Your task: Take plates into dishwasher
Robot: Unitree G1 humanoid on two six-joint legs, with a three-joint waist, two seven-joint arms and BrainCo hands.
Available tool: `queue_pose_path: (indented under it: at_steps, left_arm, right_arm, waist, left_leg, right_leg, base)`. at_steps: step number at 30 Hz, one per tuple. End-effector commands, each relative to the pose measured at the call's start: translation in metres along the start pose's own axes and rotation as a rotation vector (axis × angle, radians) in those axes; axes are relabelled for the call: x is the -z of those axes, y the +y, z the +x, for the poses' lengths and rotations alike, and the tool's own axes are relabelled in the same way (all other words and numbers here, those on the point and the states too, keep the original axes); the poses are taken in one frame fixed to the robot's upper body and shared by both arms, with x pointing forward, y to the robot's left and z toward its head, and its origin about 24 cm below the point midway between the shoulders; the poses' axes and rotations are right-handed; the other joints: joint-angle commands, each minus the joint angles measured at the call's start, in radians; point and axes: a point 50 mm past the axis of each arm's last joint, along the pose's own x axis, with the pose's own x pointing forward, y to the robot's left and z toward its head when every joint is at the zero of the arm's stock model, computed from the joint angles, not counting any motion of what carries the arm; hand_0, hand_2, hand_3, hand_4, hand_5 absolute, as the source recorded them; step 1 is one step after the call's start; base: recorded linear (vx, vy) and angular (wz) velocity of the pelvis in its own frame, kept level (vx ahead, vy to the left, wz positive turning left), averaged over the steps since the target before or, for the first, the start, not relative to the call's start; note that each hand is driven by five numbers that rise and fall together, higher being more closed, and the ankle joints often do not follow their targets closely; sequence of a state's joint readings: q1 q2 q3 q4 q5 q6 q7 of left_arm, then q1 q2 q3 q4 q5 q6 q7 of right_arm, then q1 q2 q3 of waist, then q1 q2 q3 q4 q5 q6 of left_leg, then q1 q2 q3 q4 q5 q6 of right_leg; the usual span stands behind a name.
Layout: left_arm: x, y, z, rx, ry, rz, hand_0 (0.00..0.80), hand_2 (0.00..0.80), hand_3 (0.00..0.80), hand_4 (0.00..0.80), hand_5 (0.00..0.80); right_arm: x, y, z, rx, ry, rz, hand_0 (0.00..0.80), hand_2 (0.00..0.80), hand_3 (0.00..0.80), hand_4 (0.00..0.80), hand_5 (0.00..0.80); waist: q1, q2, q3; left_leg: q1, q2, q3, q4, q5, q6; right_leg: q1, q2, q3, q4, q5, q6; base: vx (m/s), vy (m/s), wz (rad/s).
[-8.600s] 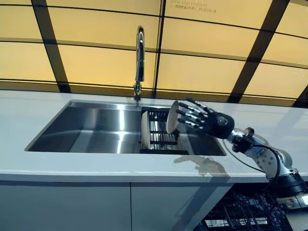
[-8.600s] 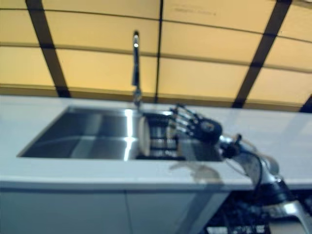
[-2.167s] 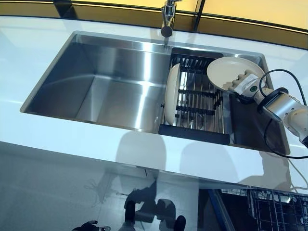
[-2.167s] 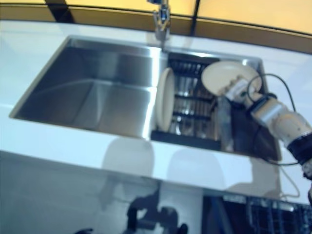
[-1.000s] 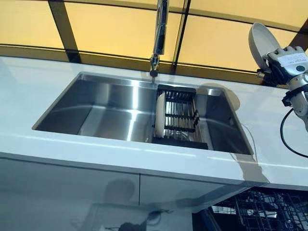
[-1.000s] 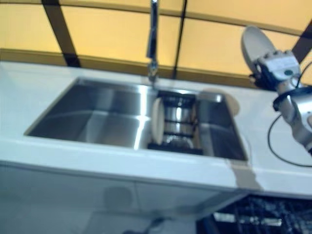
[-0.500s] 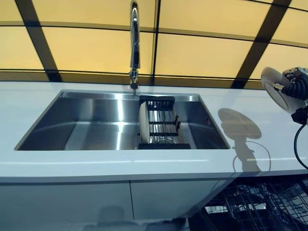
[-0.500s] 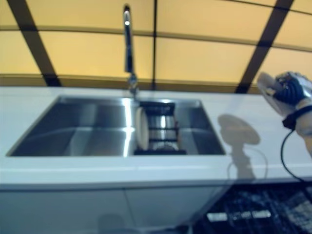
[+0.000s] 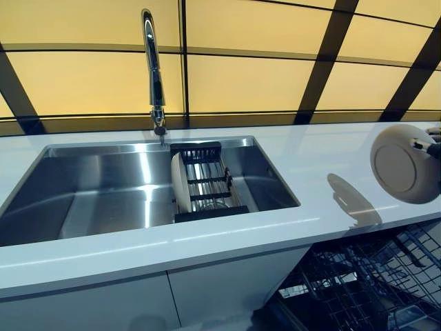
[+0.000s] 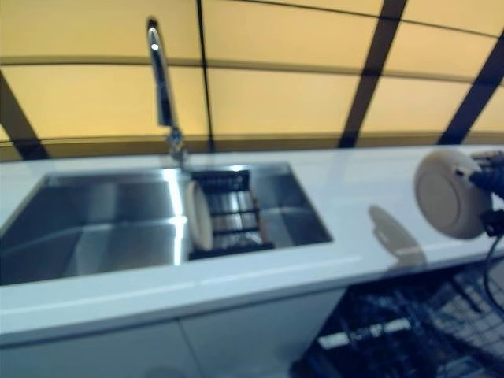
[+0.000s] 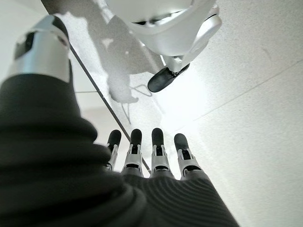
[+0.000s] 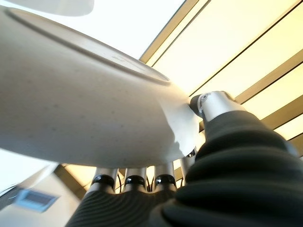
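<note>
Gripping plate point(image 9: 402, 164), right hand point(image 10: 490, 179) over countertop (dishwasher rack point(image 9: 372, 276) below its edge)

We see little of the right hand point(image 10: 490, 178): the frame's edge cuts it off, and in its wrist view the plate point(image 12: 80, 109) covers the fingers past their bases. The dishwasher rack point(image 9: 372, 283) runs off the lower right corner. Another plate point(image 9: 180, 183) in the sink rack point(image 9: 204, 187) appears to stand on edge, its face turned away from us.
</note>
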State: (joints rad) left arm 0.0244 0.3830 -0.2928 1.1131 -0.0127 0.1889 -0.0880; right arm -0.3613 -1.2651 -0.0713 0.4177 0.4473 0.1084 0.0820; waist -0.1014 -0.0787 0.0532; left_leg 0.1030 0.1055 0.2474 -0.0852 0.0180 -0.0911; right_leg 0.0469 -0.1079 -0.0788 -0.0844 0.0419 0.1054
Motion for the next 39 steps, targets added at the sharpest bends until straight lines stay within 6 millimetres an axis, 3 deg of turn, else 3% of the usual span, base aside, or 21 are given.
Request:
queue_pose_path:
  at_steps: [1, 7, 15, 23, 39]
  left_arm:
    - [0.003, 0.022, -0.001, -0.068, 0.031, 0.024, 0.0, 0.0, 0.0, 0.0, 0.0]
    - [0.005, 0.026, -0.002, -0.076, 0.043, 0.022, 0.0, 0.0, 0.0, 0.0, 0.0]
    - [0.004, 0.031, -0.003, -0.087, 0.046, 0.012, 0.0, 0.0, 0.0, 0.0, 0.0]
    - [-0.001, 0.037, -0.003, -0.102, 0.047, 0.013, 0.0, 0.0, 0.0, 0.0, 0.0]
    - [-0.002, 0.039, -0.003, -0.102, 0.037, 0.022, 0.0, 0.0, 0.0, 0.0, 0.0]
  right_arm:
    - [-0.008, -0.032, -0.004, 0.1, -0.039, 0.109, 0.8, 0.8, 0.8, 0.8, 0.8]
    - [0.011, -0.041, -0.016, 0.063, 0.044, 0.125, 0.8, 0.8, 0.8, 0.8, 0.8]
    - [0.035, -0.031, -0.027, -0.027, 0.118, 0.148, 0.8, 0.8, 0.8, 0.8, 0.8]
    - [0.069, -0.006, -0.041, -0.215, 0.228, 0.177, 0.8, 0.8, 0.8, 0.8, 0.8]
    - [0.107, 0.043, -0.055, -0.398, 0.326, 0.294, 0.8, 0.8, 0.8, 0.8, 0.8]
  waist:
    - [0.015, -0.076, -0.021]
    - [-0.015, -0.082, -0.022]
    - [-0.044, -0.088, -0.019]
    - [-0.06, -0.09, -0.012]
    - [-0.052, -0.074, 0.003]
  left_leg:
    - [0.057, 0.024, -0.008, 0.005, -0.103, 0.035]
    - [0.062, 0.028, 0.016, 0.007, -0.103, 0.037]
    - [0.068, 0.032, 0.039, 0.008, -0.104, 0.043]
    - [0.067, 0.037, 0.053, 0.009, -0.102, 0.045]
    - [0.062, 0.033, 0.053, 0.011, -0.102, 0.046]
  right_leg:
    - [-0.005, -0.043, 0.001, 0.018, 0.047, 0.112]
    - [-0.019, -0.037, 0.017, 0.024, 0.054, 0.113]
    - [-0.037, -0.027, 0.037, 0.035, 0.06, 0.115]
    - [-0.049, -0.023, 0.042, 0.041, 0.064, 0.115]
    - [-0.059, -0.033, 0.029, 0.047, 0.067, 0.118]
  base:
    - [-0.009, -0.02, -0.18]
    - [-0.006, -0.008, -0.1]
    - [-0.008, -0.013, -0.13]
    - [-0.008, -0.013, -0.07]
    - [-0.002, -0.004, 0.0]
